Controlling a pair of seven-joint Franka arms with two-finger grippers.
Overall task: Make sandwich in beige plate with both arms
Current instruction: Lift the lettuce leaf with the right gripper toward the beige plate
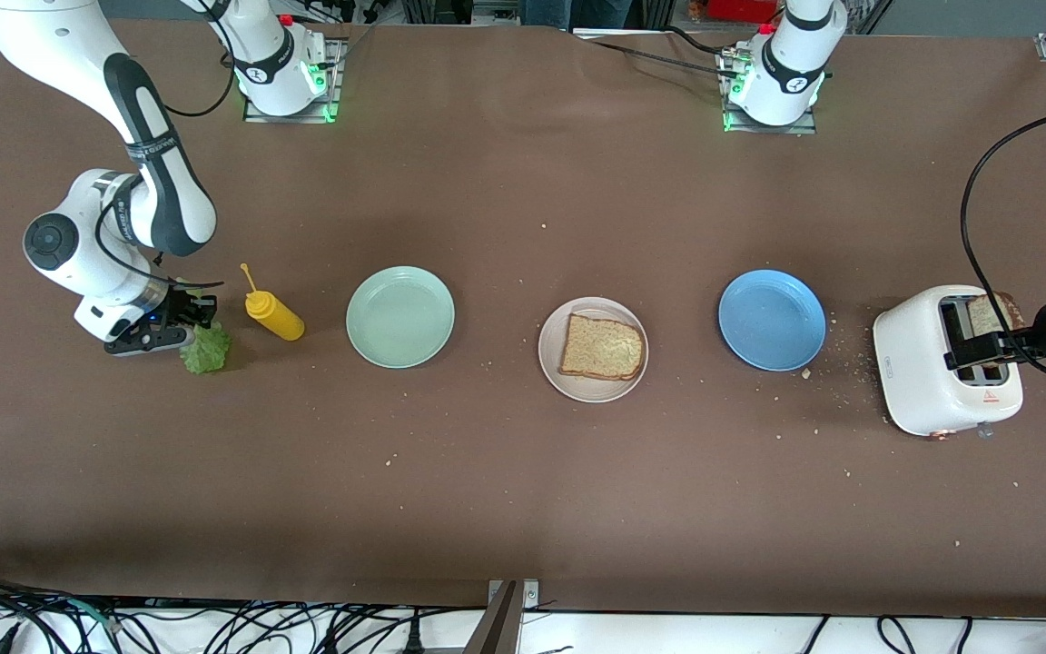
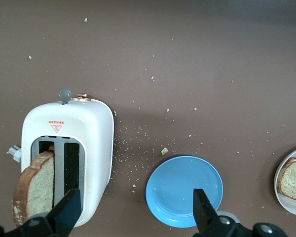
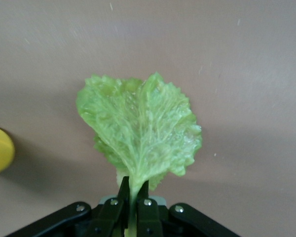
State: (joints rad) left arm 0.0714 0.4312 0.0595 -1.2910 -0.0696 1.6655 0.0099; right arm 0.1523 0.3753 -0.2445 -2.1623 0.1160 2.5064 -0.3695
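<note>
So far, only the base of the sandwich is in place: one slice of toast lies flat in the beige plate, which sits mid-table between the mint plate at its 9 o'clock and the blue plate at its 3 o'clock.

The lettuce leaf is at the right arm's end of the table, at about 8 o'clock of the yellow bottle. The right gripper has its fingers clenched on the leaf's stem, the blade spreading out in front of them.

The second slice stands upright in a slot of the white toaster at the left arm's end, at 3 o'clock of the blue plate. The left gripper hangs over the toaster with its fingers spread wide, holding nothing.

By this reckoning the task is roughly a third done: the leaf must go onto the plated toast, then the toaster slice on top.
</note>
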